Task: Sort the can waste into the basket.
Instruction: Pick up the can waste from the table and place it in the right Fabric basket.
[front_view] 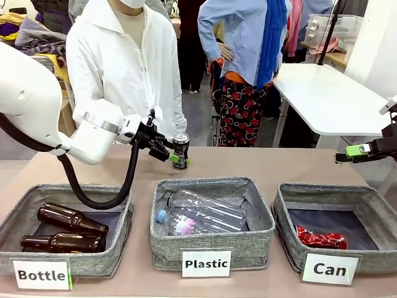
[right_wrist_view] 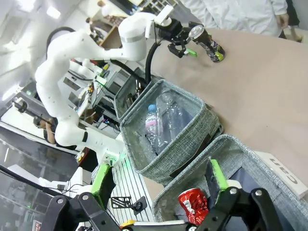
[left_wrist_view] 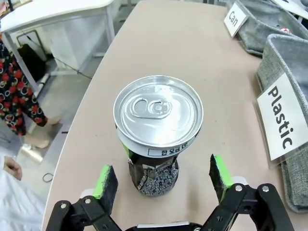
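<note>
A tall black can [front_view: 180, 151] with pale print and a silver top [left_wrist_view: 158, 113] stands upright on the table behind the Plastic basket. My left gripper [front_view: 169, 154] is open around it, its green pads [left_wrist_view: 107, 182] on either side of the can body with a gap on each side. A crushed red can [front_view: 321, 238] lies in the Can basket [front_view: 335, 189]. My right gripper [front_view: 353, 152] hangs open and holds nothing at the far right, above the back of that basket; its wrist view looks down at the red can [right_wrist_view: 192, 204].
The Plastic basket [front_view: 162, 233] holds clear bottles, and the Bottle basket [front_view: 18, 217] holds two brown glass bottles [front_view: 68, 217]. A person in white [front_view: 124, 62] stands at the far side of the table. A white table [front_view: 329, 99] stands at the back right.
</note>
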